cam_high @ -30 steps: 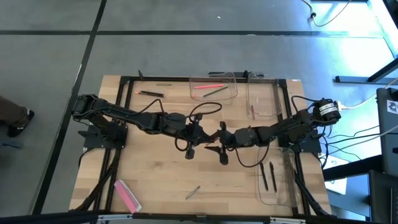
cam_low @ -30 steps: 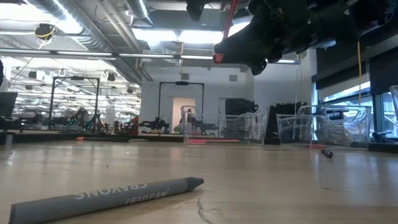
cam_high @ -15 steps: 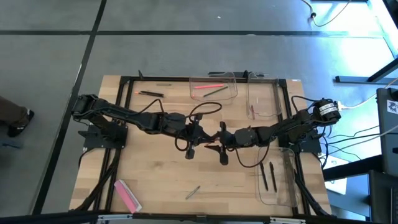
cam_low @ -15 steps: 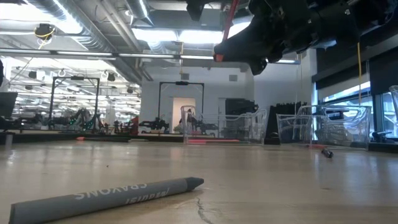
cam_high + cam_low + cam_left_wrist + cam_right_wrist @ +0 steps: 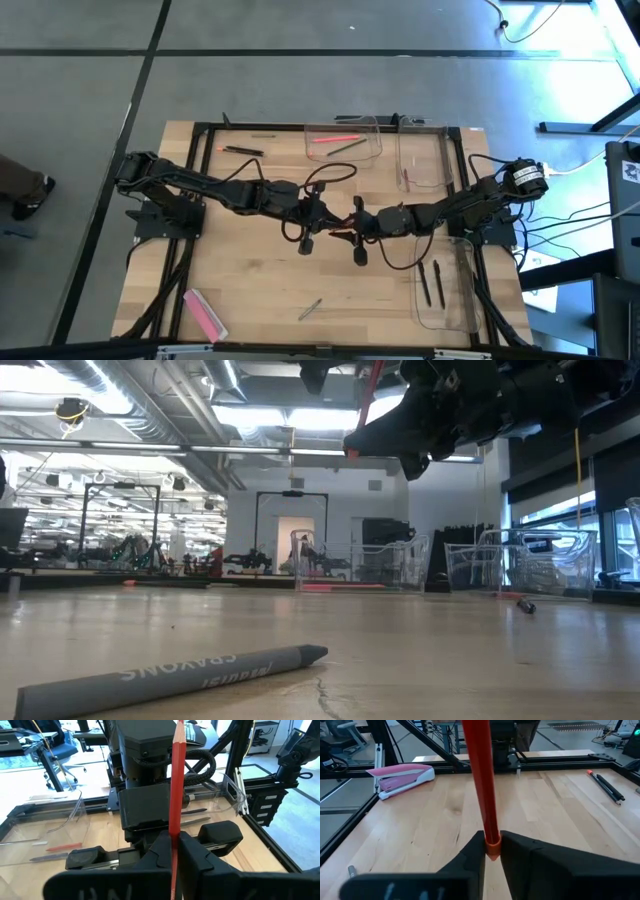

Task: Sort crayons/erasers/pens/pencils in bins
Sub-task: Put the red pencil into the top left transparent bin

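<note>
A red pencil [image 5: 176, 785] is held above the middle of the table [image 5: 250, 290], passed between the two arms. The left gripper [image 5: 172, 851] has its fingers closed on the shaft, and the right gripper [image 5: 491, 851] pinches the orange end of the same pencil between its closed fingers.

Three clear bins stand along the far and right sides. The far bin [image 5: 343, 142] holds a pink stick and a dark one; the bin beside it [image 5: 422, 160] holds one thin reddish stick; the near right bin [image 5: 440, 285] holds two dark pens.

The high view shows a small grey stick [image 5: 310, 309] near the front edge. The low view shows it close up as a grey crayon [image 5: 170, 677] lying flat. The right wrist view shows a pink stapler [image 5: 402, 776] at the table's corner and a black pen [image 5: 606, 785] at the far side.
</note>
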